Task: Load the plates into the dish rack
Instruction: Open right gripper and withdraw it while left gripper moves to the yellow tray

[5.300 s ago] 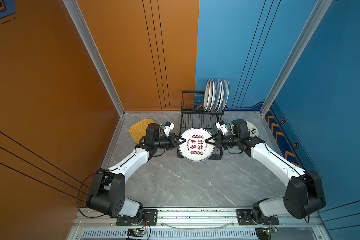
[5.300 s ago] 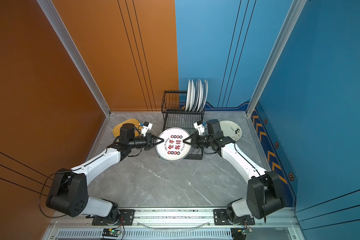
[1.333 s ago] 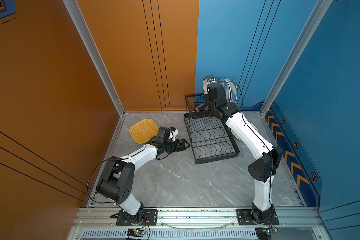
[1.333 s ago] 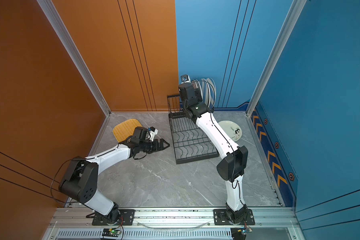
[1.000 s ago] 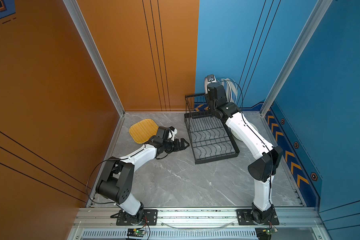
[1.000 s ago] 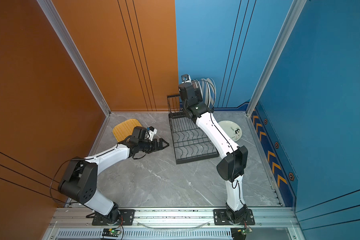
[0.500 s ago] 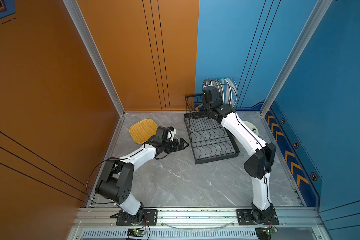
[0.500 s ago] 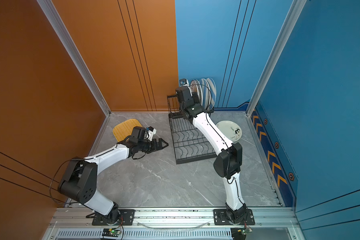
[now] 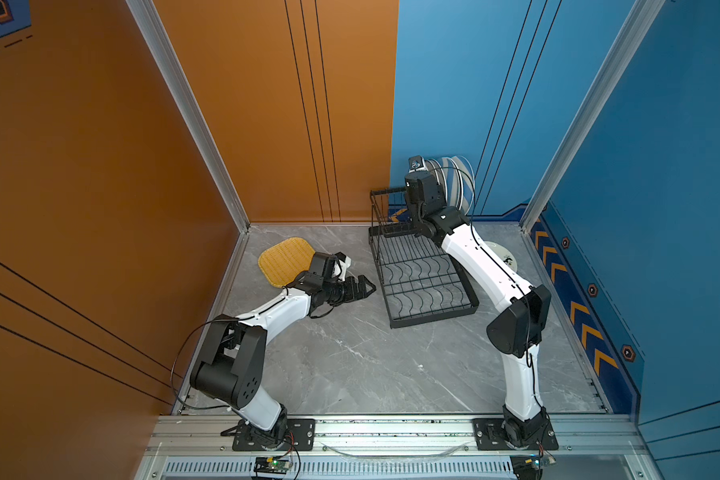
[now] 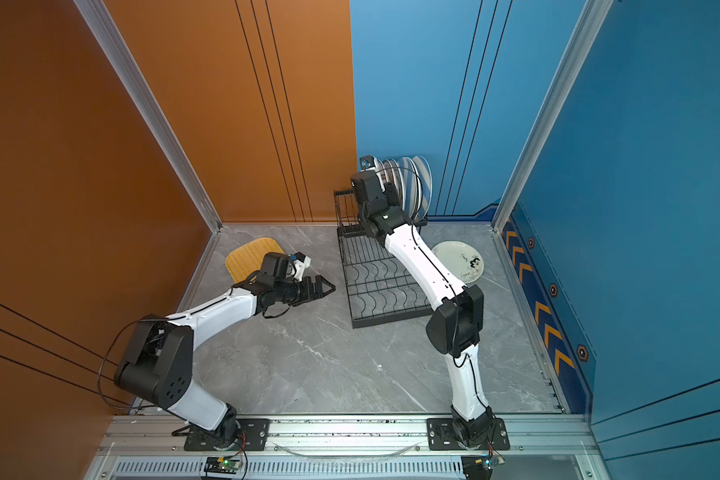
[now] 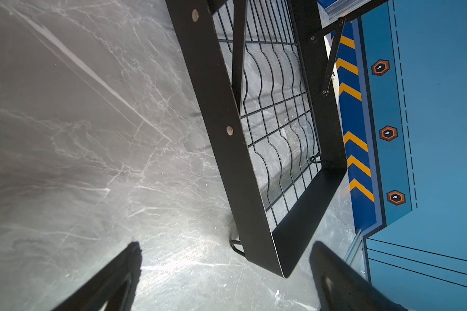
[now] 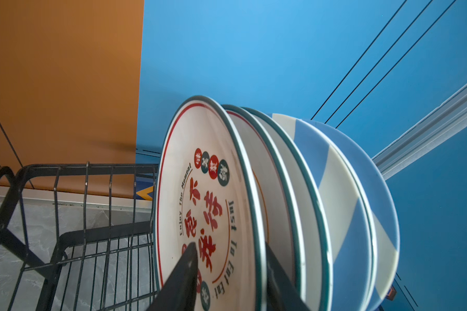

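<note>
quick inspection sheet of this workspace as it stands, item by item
surface: grey marble tabletop, no spills seen
job's things: dish rack with a row of plates on edge on its upper shelf, red-character plate in front; lower slots bare; yellow woven plate and white plate lie flat either side of the rack
clutter: nothing seen
grippers: left gripper open, low beside the rack, holding nothing; right gripper straddles the red-character plate's rim, grip unclear
cables: black cable loops off the left arm, no snag seen
surroundings: orange wall, blue wall, metal rail in front
</note>
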